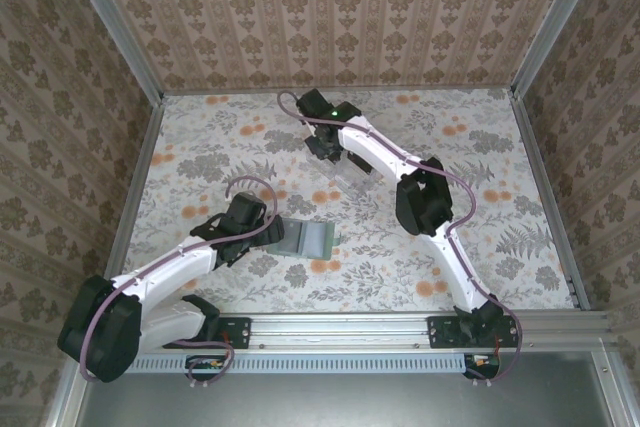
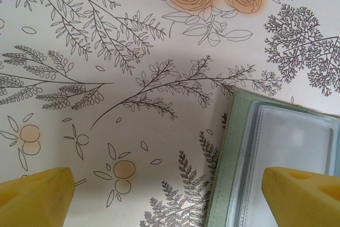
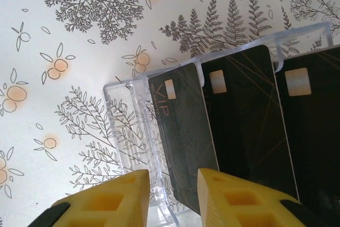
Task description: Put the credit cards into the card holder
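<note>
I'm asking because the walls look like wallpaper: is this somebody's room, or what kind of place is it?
Probably a small robot test booth, not a home: patterned walls held in metal framing, a flowery tabletop, and a left arm and right arm bolted to a rail.

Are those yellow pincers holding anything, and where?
Left pincer: nothing. Right pincer hovers above the end card in the rack, at its near edge; it holds nothing.

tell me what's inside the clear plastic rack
Three dark cards sit slotted in the clear rack, each with a pale chip; the leftmost reads VIP. Their near ends are partly covered by one finger of the right gripper, and the third card runs out of frame.
</note>
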